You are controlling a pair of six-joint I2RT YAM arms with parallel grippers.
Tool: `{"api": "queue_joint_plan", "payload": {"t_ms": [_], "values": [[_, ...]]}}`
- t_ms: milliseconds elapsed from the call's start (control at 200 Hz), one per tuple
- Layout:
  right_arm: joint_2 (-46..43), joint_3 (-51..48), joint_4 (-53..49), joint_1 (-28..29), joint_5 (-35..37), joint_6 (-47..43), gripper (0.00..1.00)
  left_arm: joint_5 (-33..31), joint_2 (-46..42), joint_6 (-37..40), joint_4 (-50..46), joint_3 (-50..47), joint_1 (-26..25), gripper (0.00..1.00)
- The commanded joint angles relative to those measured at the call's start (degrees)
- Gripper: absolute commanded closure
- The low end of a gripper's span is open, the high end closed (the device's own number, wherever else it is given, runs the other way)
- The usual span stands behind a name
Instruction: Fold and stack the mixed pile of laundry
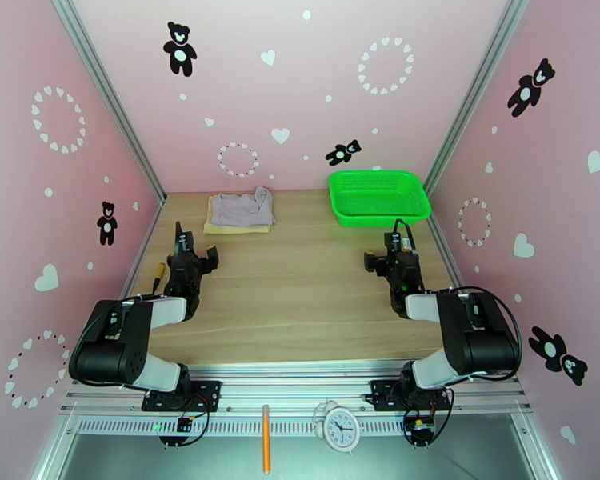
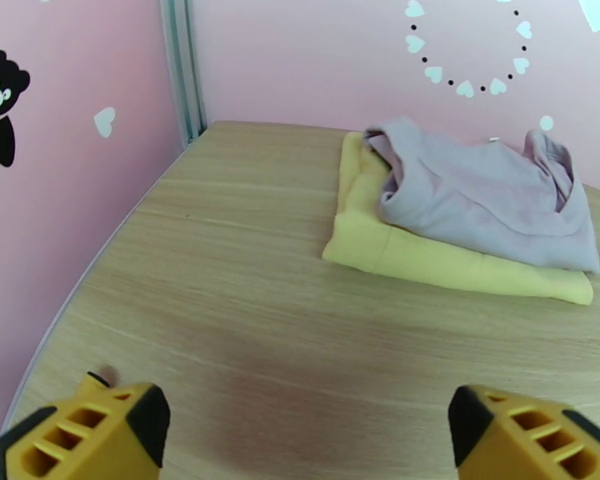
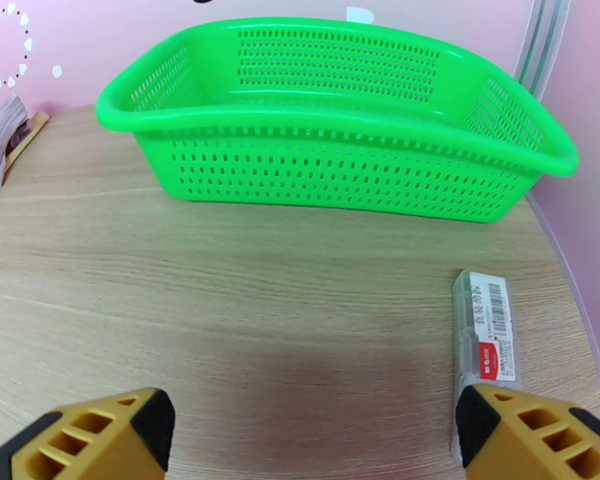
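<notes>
The mixed laundry pile lies folded at the back left of the table: a pale grey-lilac garment (image 1: 242, 207) (image 2: 492, 202) rests on top of a pale yellow cloth (image 1: 234, 228) (image 2: 428, 262), whose edges stick out along the front and left. The garment's edge (image 3: 0, 142) also peeks in at the left of the right wrist view. My left gripper (image 1: 196, 246) (image 2: 308, 434) hovers open and empty just in front of the stack, not touching it. On the right side of the table my right gripper (image 1: 384, 251) (image 3: 312, 438) stands open and empty, facing the basket.
An empty green mesh basket (image 1: 378, 218) (image 3: 332, 174) stands at the back right. A small clear box with a barcode label (image 3: 484, 330) lies by my right fingertip. Pink walls close three sides. A clock (image 1: 338, 426) and an orange pen (image 1: 266, 438) lie on the front rail.
</notes>
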Motion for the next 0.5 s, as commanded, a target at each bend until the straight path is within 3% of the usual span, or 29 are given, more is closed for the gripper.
{"api": "queue_joint_plan", "payload": {"t_ms": [0,495], "values": [[0.2,0.4,-1.2,-0.2,-1.3,-0.8,0.01,2.8,0.1,0.4,-0.9,0.8,0.7,0.01],[-0.1,0.3,-1.5,-0.1,-1.3,-0.9,0.01,2.9,0.2,0.4,-0.9,0.9,0.7,0.01]]}}
